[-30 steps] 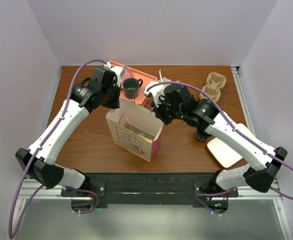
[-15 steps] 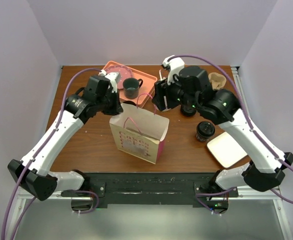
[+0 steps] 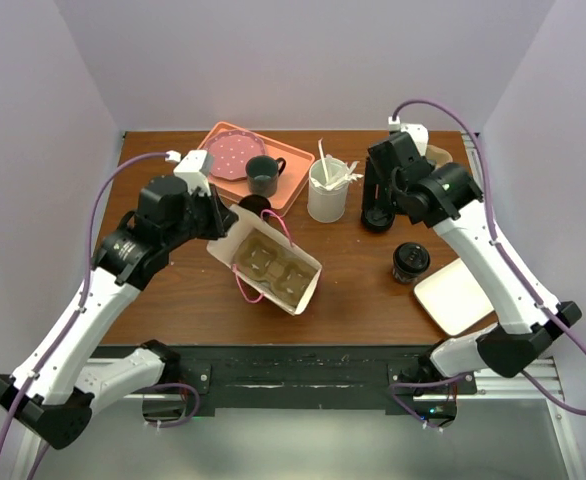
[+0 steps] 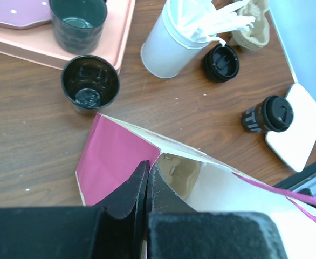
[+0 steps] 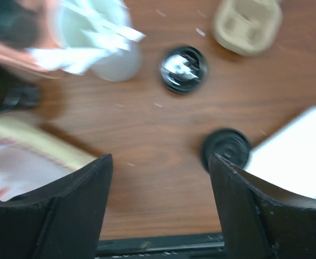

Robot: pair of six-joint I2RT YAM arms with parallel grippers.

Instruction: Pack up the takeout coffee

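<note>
Top external view of a brown wooden worktop [image 3: 173, 290] with two robot arms reaching in from the near edge. The left claw [image 3: 221, 215] is pressed together on the upper rim of a paper bag [image 3: 303, 292], pinching one wall. This probably tips the bag's mouth up and holds it wide so something can be dropped in. The left wrist view shows those fingers [image 4: 131, 194] clamped on the rim where the pink side panel meets the pale lining. The takeout coffee [image 3: 410, 260], a small black cup with white lettering and a black lid, stands on the worktop to the right of the bag. It sits just beside a white square plate [image 3: 453, 297] and is not yet packed. The right claw [image 3: 376, 200] hangs above the far right of the worktop, spread wide and holding nothing. In the right wrist view the coffee's lid [image 5: 226, 147] sits just beyond the right finger [image 5: 255, 210], so the claw looks ready to line up over it. A pink tray [image 3: 298, 160] at the back carries a dark mug [image 3: 263, 176].
</note>
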